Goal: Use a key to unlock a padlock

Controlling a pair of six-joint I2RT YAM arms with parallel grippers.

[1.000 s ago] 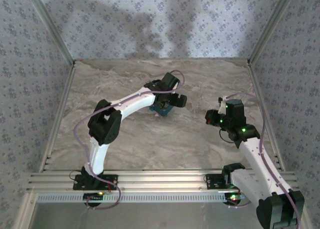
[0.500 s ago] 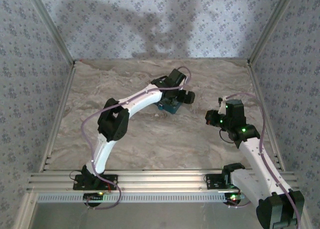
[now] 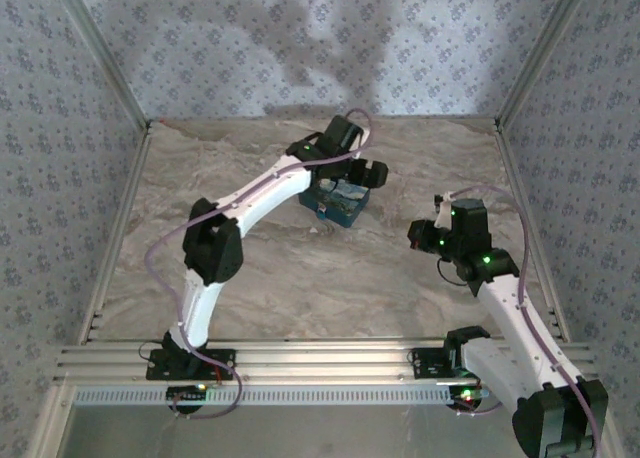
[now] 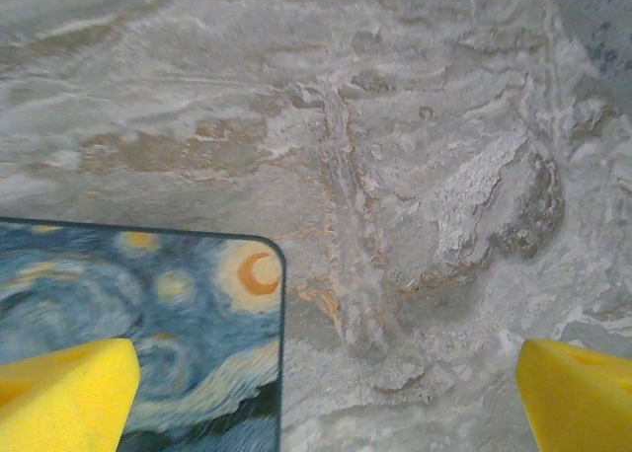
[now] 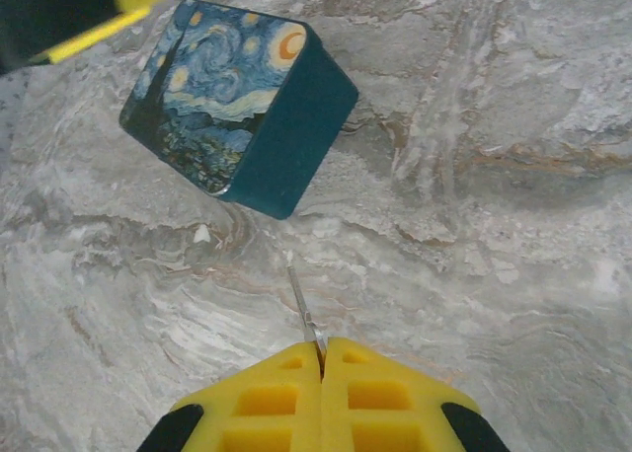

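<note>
We have the key [image 5: 302, 309] clamped in the right end effector [image 5: 321, 358], toward the worktop's [image 3: 300, 278] right edge. The left end effector [image 4: 323, 398] hangs wide apart over the starry-night box [image 5: 222, 87], mid far edge. The padlock is too small to place. Next, we judge: pin the box, line the key up with the keyhole.

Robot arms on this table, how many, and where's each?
2. The left arm reaches to the far middle, left gripper open over a corner of the blue box. The right arm bends at the right side, right gripper shut on a thin key.
</note>
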